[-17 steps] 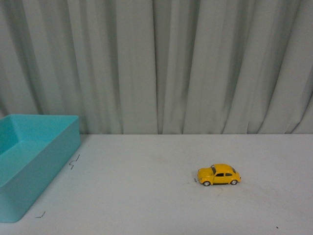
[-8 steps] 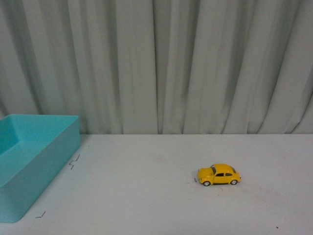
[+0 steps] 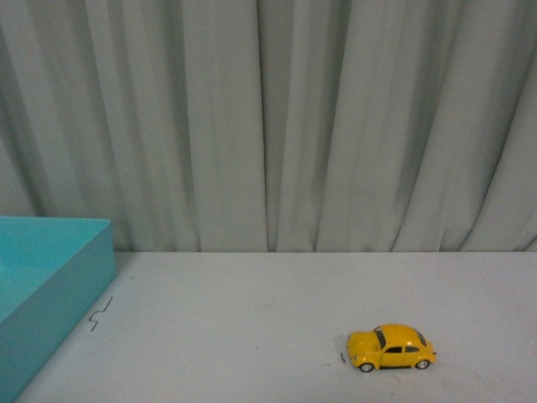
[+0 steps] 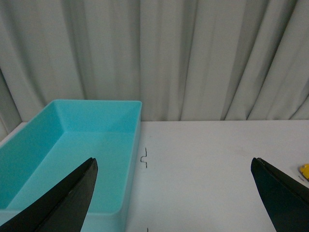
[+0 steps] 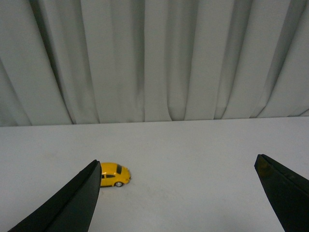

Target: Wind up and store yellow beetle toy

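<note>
The yellow beetle toy [image 3: 391,348] stands on its wheels on the white table, low and right of centre in the front view, side-on. The right wrist view shows the toy [image 5: 115,174] partly behind one dark finger [image 5: 72,203] of my right gripper [image 5: 176,169], which is open with only bare table between its fingers. My left gripper [image 4: 174,166] is open too, above the table beside the turquoise bin [image 4: 72,159]. A sliver of the yellow toy [image 4: 304,170] shows at the edge of the left wrist view. Neither arm appears in the front view.
The turquoise bin [image 3: 42,294] sits at the table's left edge and holds nothing that I can see. Small dark marks [image 3: 101,313] lie on the table [image 3: 252,327] near it. A pale pleated curtain [image 3: 268,117] closes the far side.
The front view has shifted: the toy and the bin now appear lower in the frame, the bin further left. The toy itself has not moved on the table.
</note>
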{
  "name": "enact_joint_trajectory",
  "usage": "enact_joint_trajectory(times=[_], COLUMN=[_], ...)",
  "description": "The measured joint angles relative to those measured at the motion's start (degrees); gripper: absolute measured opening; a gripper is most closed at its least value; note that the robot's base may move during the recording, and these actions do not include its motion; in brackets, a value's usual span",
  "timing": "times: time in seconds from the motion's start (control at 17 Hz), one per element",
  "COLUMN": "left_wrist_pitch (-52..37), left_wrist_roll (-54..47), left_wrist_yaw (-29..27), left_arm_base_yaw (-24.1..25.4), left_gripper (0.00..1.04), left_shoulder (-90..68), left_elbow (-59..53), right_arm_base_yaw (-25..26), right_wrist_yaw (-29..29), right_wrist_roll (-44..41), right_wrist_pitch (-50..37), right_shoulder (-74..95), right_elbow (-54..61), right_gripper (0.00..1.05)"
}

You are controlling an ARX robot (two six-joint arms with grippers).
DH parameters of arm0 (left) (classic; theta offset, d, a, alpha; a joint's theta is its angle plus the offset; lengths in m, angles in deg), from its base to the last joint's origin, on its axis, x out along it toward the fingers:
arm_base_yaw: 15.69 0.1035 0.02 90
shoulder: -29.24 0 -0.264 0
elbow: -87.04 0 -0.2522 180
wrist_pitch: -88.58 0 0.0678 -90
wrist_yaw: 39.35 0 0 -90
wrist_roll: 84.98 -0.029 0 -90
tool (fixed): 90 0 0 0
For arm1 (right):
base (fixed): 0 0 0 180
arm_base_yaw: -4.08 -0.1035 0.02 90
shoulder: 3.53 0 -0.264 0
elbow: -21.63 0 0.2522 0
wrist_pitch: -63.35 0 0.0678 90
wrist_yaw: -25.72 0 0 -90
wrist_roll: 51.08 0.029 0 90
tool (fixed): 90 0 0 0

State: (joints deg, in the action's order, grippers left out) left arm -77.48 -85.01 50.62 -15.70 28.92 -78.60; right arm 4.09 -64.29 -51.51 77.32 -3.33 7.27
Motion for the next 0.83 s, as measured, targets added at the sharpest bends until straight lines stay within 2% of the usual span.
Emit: enact_joint_trajectory(times=[0.83], left_wrist_pitch=[0.04], left_wrist_roll=[0.0], left_wrist_yaw=[0.0], left_arm_base_yaw=[0.0], left_gripper=[0.98], left_shoulder=[0.0], left_elbow=[0.0], right_arm_base_yaw=[-0.33], right_wrist_yaw=[-1.14], right_wrist_roll=[0.9], right_wrist_pitch=[0.81], right_shoulder=[0.15], right_elbow=[-0.09], right_gripper=[0.98])
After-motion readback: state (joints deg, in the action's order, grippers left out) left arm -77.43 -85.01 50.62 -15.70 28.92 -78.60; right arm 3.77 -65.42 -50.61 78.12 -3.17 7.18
